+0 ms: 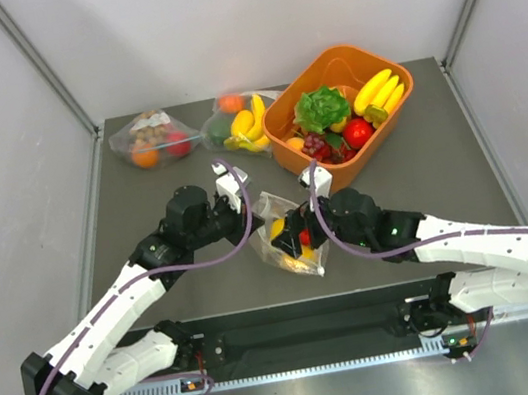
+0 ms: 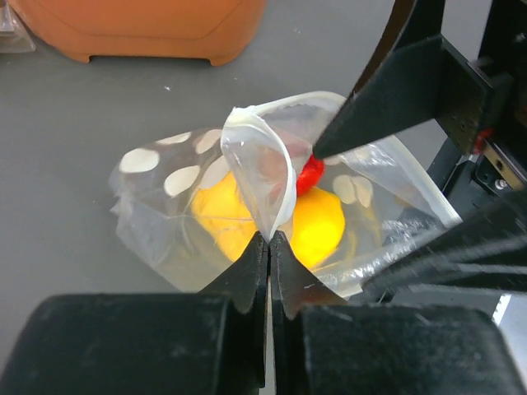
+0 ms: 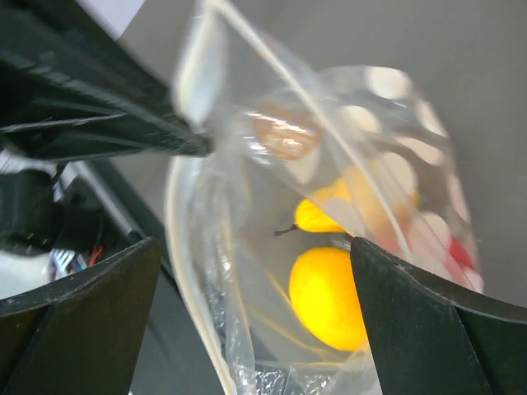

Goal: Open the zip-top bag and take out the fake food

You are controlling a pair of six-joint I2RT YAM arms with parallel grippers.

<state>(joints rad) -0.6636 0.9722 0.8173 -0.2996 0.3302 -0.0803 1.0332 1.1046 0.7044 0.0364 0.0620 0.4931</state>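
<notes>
We are seeing the left hand pressed together, pinching the rim of the zip-top bag. The bag is lying mid-desk, between both hands, near the orange basket. The right hand is standing spread wide, straddling the bag. The fake food is sitting inside.

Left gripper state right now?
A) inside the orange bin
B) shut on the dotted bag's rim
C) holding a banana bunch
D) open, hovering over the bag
B: in the left wrist view the left gripper has its fingertips pressed together on a pinched-up fold of the zip-top bag at its rim.
</notes>
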